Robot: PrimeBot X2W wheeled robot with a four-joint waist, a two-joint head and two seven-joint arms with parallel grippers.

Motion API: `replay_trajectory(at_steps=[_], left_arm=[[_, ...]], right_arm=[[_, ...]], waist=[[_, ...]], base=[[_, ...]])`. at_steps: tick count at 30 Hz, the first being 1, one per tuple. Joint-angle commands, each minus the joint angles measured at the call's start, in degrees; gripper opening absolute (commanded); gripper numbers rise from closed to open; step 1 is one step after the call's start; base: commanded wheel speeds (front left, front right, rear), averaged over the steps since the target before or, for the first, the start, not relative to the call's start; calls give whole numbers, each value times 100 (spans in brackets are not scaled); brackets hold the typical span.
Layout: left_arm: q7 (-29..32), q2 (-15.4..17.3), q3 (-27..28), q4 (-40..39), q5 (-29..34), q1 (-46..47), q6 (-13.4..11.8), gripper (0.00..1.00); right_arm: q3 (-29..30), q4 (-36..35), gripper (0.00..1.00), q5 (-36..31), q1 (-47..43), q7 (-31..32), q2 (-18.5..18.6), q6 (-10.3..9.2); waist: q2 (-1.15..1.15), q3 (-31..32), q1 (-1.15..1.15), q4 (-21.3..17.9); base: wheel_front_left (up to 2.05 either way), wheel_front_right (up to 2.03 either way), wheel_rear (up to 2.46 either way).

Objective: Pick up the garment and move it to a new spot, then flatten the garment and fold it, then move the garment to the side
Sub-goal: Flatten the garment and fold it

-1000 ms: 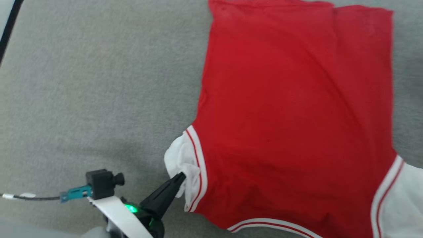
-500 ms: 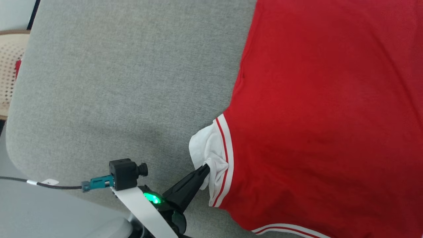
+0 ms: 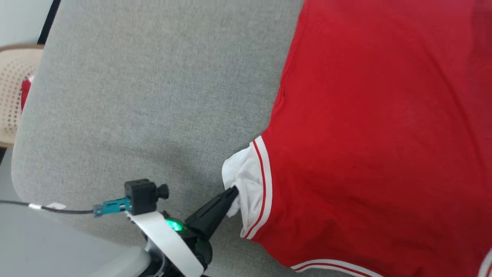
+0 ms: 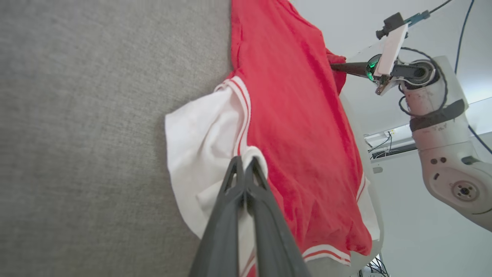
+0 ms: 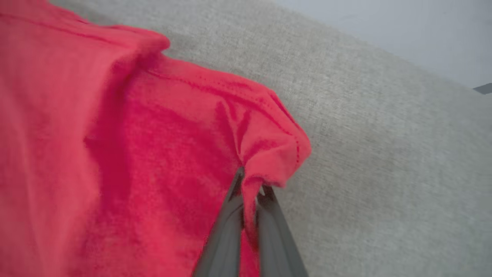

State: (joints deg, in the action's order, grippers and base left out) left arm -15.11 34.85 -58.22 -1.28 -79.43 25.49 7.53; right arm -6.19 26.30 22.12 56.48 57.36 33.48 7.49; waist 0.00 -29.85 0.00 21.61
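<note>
The garment (image 3: 376,134) lies spread on the grey padded surface with a plain red side up, so its print is hidden. My left gripper (image 3: 233,190) is shut on the crumpled white sleeve (image 3: 242,173) at the garment's left edge. In the left wrist view the fingertips (image 4: 244,161) pinch a fold of that sleeve (image 4: 200,146). My right gripper (image 5: 250,181) is shut on a bunched red corner of the garment (image 5: 115,154). It shows too in the left wrist view, where the right gripper (image 4: 333,66) holds the far red edge.
The grey padded surface (image 3: 153,96) has a rounded corner at the lower left, with pale floor beyond it. A tan perforated chair (image 3: 13,96) stands past the left edge. The right arm's white wrist (image 4: 438,115) hangs beside the surface.
The head camera has swung, shifting the whole picture rightward and bringing the surface's left edge and the chair into view. My left gripper keeps its hold on the garment, and my right gripper has closed on it.
</note>
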Motion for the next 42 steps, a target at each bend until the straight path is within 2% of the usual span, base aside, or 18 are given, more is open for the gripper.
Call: replay_trajectory(at_steps=[1, 9, 13, 15, 22, 27, 29, 35, 36, 37, 38, 42], left_arm=[[-5, 70, 97, 55, -75, -152, -15, 0], [-5, 247, 502, 251, -125, -723, -15, 0], [-5, 285, 840, 316, -116, -1029, -15, 0], [-5, 283, 926, 330, -112, -1102, -15, 0], [-5, 216, 1300, 462, 25, -1408, -15, 0], [-6, 215, 1356, 484, 82, -1417, -15, 0], [-6, 220, 1363, 485, 76, -1376, -15, 0], [-5, 216, 1401, 485, 64, -1394, -15, 0], [-6, 213, 1399, 479, 74, -1394, -15, 0], [-6, 207, 1402, 469, 77, -1390, -15, 0], [-6, 198, 1398, 463, 83, -1384, -15, 0], [-6, 160, 1414, 429, 100, -1359, -15, 0]], right_arm=[[-27, -108, 0, 211, -233, -167, 17, 0], [58, -1201, 0, 1181, -1902, -313, 542, 0], [341, -1961, 0, 1546, -3071, -165, 669, 0], [442, -2151, 0, 1616, -3380, -124, 659, 0], [989, -3458, 0, 1857, -5424, 234, 200, 0], [980, -4150, 0, 1824, -6515, 444, -242, 0], [765, -4348, 0, 1823, -6995, 482, -452, 0], [463, -4518, 0, 1735, -7123, 306, -695, 0], [482, -4550, 29, 1681, -7042, 221, -698, 0], [549, -4566, 77, 1630, -6985, 151, -700, 0], [597, -4613, 100, 1598, -6950, 111, -654, 0], [983, -5043, 100, 1572, -6749, 199, -405, 0]], waist=[[0, 373, 0, -185], [0, 1128, 0, -635], [0, 1311, 0, -879], [0, 1333, 0, -935], [0, 1413, 0, -1239], [0, 1426, 0, -1320], [0, 1420, 0, -1327], [0, 1388, 0, -1385], [0, 1383, 0, -1391], [0, 1378, 0, -1396], [0, 1375, 0, -1395], [0, 1348, 0, -1362]], base=[[0, 0, 0], [0, 0, 0], [0, 0, 0], [0, 0, 0], [0, 0, 0], [0, 0, 0], [0, 0, 0], [0, 0, 0], [0, 0, 0], [0, 0, 0], [0, 0, 0], [0, 0, 0]])
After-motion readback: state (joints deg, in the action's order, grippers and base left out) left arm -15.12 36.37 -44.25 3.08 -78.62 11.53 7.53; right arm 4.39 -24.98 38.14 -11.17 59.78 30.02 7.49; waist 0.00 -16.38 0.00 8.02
